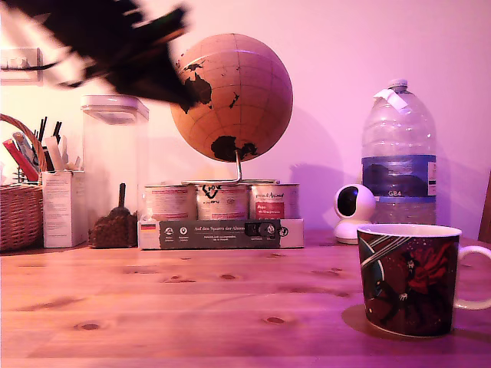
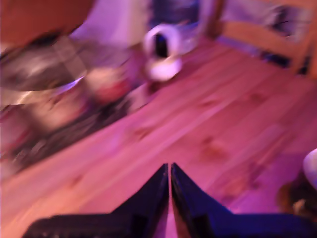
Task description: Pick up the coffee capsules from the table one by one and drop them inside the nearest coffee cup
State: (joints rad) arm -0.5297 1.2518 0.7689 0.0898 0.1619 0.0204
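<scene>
Hovering high over the light brown pine-wood table (image 1: 192, 307), our black gripper (image 2: 170, 171) showed as a blur at the exterior view's upper left, its jaws pressed together with nothing between them. We saw no blue capsule in either view. The dark ceramic mug with white rim and handle (image 1: 410, 280) stood near the table's front edge at the exterior view's right, mouth upward, presumably ready to receive capsules.

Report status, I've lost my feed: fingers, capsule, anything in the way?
Gripper high over the table, fingers together, nothing seen between them. No capsule in view. Mug upright at exterior view's right. Nothing in the way.
</scene>
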